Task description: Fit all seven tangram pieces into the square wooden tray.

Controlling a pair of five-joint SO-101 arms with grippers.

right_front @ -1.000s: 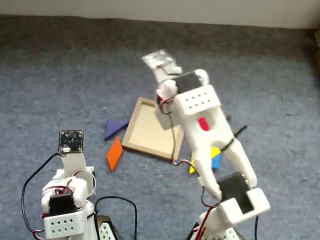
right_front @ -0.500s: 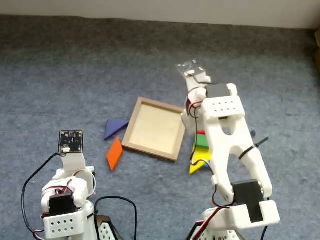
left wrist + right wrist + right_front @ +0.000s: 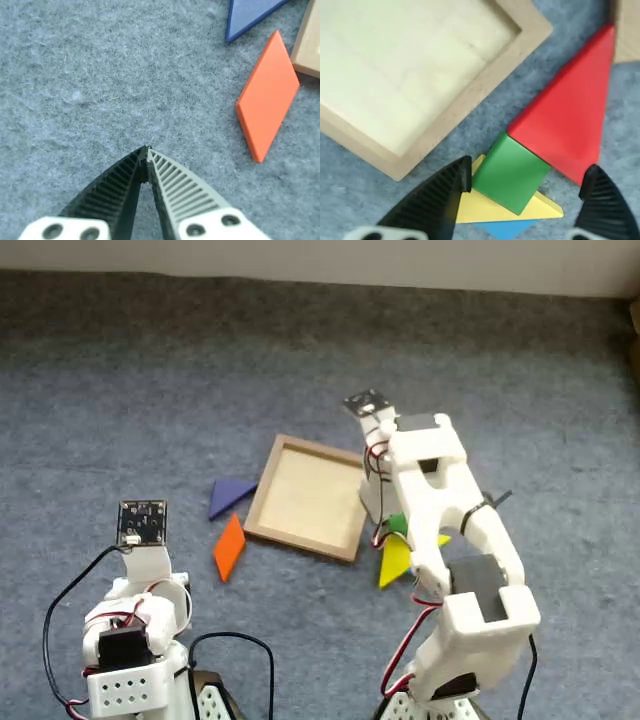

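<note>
The square wooden tray (image 3: 290,502) lies with nothing in it; its corner and rim (image 3: 485,87) run through the right wrist view. My right gripper (image 3: 527,169) hangs open just above the green square (image 3: 512,172), one finger on each side. The red triangle (image 3: 570,115) touches the green square, which rests on a yellow triangle (image 3: 512,209) and a blue piece (image 3: 504,229). Green (image 3: 397,524) and yellow (image 3: 395,560) corners peek out from under the right arm (image 3: 430,470). My left gripper (image 3: 146,150) is shut over bare carpet, apart from the orange parallelogram (image 3: 268,97) and a dark blue triangle (image 3: 250,12).
Grey-blue carpet covers the whole floor. The orange parallelogram (image 3: 229,546) and dark blue triangle (image 3: 230,495) lie left of the tray. A tan wooden edge (image 3: 627,30) shows beyond the red triangle. A pale wall runs along the far side.
My right arm swung from over the tray's right side out to the right, then drew in and down over the pieces beside the tray. The left arm has kept still.
</note>
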